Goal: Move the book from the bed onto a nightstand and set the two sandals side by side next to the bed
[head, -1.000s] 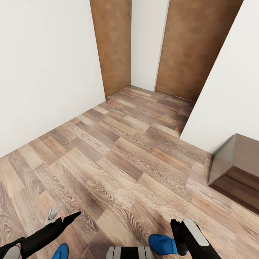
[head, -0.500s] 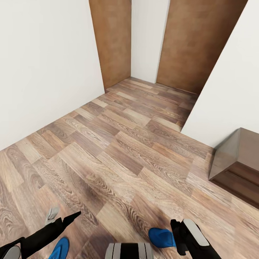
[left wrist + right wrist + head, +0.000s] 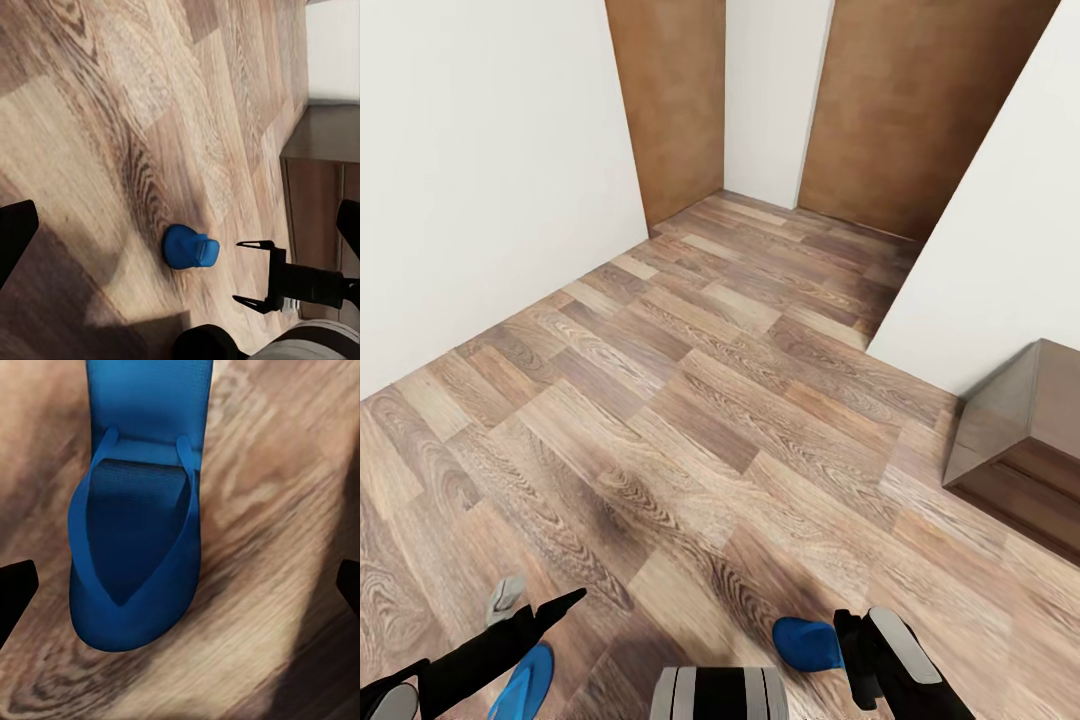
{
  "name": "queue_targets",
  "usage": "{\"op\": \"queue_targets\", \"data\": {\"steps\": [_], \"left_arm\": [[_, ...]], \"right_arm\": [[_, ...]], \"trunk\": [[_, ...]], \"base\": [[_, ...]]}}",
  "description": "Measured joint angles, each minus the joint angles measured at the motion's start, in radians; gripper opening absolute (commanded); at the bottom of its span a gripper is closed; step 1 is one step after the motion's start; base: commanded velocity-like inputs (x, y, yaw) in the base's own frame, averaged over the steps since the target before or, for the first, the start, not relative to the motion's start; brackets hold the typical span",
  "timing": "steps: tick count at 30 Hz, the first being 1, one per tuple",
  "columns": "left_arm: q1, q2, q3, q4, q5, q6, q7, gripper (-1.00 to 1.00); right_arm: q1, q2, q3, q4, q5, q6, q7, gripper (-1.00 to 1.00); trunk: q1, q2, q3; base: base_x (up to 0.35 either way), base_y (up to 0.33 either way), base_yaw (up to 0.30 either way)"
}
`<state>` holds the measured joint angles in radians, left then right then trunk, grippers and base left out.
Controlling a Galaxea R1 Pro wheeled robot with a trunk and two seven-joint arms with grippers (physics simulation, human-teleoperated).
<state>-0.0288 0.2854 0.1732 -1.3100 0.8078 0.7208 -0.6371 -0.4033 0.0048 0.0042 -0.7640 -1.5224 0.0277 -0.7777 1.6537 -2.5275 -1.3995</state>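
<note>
I look down on a wood-plank floor [image 3: 710, 400] in brown and grey boards; a white wall [image 3: 490, 180] bounds it on my left and another white wall [image 3: 1000, 230] on my right; the floor narrows between them toward two plain brown doors [image 3: 670, 110] set at an angle to each other, with a strip of white wall between them. A dark brown cabinet [image 3: 1025, 440] stands on the floor against the right wall.

My left tool [image 3: 540, 595] hangs low over the boards with its fingers spread, pinching nothing; one blue sandal [image 3: 525, 685] lies on the floor nearer my body than those fingers. My right tool [image 3: 870, 635] is spread too and holds nothing; the other sandal [image 3: 805, 643] lies flat on the floor just beside it, straps up, its toe end between the parted fingertips in the right wrist view. The two sandals lie well apart, one near each arm. I cannot tell whether either touches a finger.
</note>
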Motion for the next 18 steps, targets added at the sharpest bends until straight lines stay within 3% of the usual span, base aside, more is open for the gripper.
{"op": "queue_targets", "data": {"steps": [13,18], "left_arm": [[0.000,0.000,0.000,0.000,0.000,0.000,0.000,1.00],[0.000,0.000,-0.002,0.000,0.000,0.000,0.000,1.00]], "right_arm": [[0.000,0.000,0.002,-0.007,-0.001,0.006,0.000,1.00],[0.000,-0.002,0.002,-0.082,-0.009,0.081,0.000,1.00]], "trunk": [[0.000,0.000,0.000],[0.000,0.000,0.000]], "base": [[0.000,0.000,0.000],[0.000,0.000,0.000]]}}
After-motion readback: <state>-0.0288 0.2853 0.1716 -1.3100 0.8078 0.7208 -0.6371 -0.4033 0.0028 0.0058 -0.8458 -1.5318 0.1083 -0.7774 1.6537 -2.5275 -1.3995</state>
